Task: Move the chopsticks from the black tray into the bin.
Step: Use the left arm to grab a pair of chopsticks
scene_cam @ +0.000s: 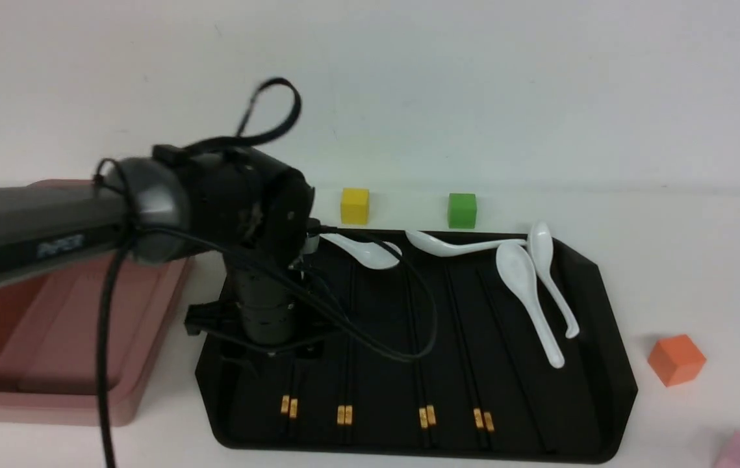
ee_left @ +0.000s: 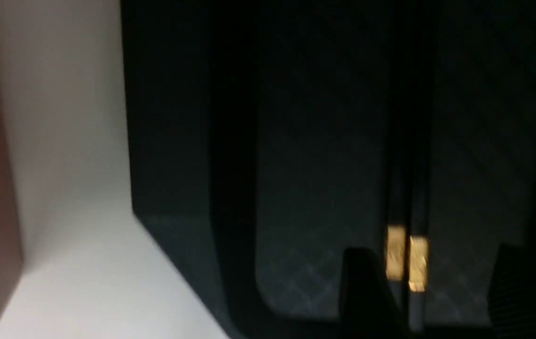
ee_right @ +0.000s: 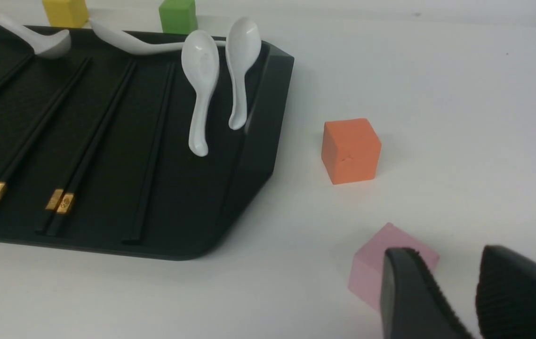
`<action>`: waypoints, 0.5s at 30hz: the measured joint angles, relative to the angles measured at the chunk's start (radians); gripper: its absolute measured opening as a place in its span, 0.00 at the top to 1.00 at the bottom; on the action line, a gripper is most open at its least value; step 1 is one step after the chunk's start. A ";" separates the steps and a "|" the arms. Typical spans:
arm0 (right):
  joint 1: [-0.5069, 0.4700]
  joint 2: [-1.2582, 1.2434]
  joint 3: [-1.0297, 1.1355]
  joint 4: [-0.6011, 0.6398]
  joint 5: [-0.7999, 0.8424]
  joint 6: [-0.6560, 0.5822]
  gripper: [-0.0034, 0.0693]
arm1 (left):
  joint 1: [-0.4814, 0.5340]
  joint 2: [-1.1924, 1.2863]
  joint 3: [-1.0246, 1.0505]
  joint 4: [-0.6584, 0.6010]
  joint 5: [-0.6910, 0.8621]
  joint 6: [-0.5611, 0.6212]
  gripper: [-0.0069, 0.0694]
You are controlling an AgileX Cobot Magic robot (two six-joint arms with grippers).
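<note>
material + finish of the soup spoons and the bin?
Soup spoons: likely glazed ceramic, white and glossy, going by the bright highlights in the bowls; glossy melamine not ruled out.
Bin: probably molded plastic, dusty pink, satin, judging by its rounded corners and soft sheen.

Probably lab, cabled robot arm (scene_cam: pixel 259 240)

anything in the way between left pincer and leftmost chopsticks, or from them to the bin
Nothing visible stands between the open left pincer and the leftmost chopsticks. Toward the bin, the black tray's raised left side stands in the way, then the bin's own wall.
</note>
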 joint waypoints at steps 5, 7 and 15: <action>0.000 0.000 0.000 0.000 0.000 0.000 0.62 | 0.000 0.051 -0.003 0.029 -0.056 0.001 0.41; 0.000 0.000 0.000 0.000 0.000 0.000 0.62 | 0.000 0.073 -0.003 0.031 -0.086 0.001 0.41; 0.000 0.000 0.000 0.000 0.000 0.000 0.62 | 0.000 0.123 -0.023 0.036 -0.134 0.003 0.42</action>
